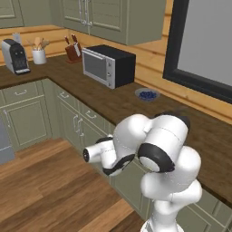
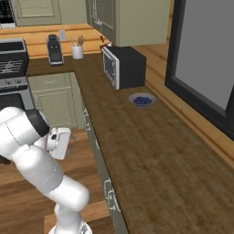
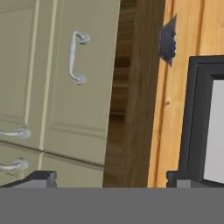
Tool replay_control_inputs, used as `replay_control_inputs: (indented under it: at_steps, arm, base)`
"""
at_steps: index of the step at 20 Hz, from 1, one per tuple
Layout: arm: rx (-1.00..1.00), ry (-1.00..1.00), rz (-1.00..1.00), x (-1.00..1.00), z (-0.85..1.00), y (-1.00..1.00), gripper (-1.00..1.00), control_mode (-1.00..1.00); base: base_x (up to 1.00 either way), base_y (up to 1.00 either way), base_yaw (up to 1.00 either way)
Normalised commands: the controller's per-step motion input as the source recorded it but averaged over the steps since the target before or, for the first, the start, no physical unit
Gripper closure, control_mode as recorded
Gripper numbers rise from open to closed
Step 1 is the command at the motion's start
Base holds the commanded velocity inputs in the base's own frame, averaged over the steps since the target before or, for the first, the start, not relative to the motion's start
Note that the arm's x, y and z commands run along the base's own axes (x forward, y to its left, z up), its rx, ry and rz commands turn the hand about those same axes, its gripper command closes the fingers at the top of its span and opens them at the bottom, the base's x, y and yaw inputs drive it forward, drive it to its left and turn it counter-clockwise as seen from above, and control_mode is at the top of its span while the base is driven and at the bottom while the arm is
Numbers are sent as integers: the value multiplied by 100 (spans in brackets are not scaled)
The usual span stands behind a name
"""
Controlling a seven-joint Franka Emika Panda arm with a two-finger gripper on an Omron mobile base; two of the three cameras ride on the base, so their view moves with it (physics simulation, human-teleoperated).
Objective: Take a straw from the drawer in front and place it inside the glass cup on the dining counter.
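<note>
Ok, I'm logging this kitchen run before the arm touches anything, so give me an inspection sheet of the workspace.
Surface: dark wood worktop, bare near the arm.
Job's things: drawer shut, silver handle untouched; straw, cup nothing seen.
Clutter: black microwave, bowl of blueberries, coffee machine, utensil crock, knife block.
Grippers: gripper facing the drawer front, fingertips wide apart, empty.
Cables: nothing seen.
Surroundings: sage cabinets, stove, black-framed window, wood floor.
</note>
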Motion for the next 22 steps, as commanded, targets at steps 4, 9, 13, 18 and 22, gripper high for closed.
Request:
replay_control_inputs:
  at_steps: [4, 9, 13, 18, 22]
  arm:
    - [-4, -3, 0, 55, -37, -13, -100, -100]
    - [-2, 0, 0, 52, -32, -20, -100, -100]
    - [-3, 0, -2, 38, -32, -19, -100, -100]
    - [-3, 0, -2, 45, -31, -22, -100, -100]
    - [0, 0, 0, 54, -27, -34, -100, -100]
  base:
    - [0, 0, 0]
    - [0, 0, 0]
    - [0, 0, 0]
    - [0, 0, 0]
    - [0, 0, 0]
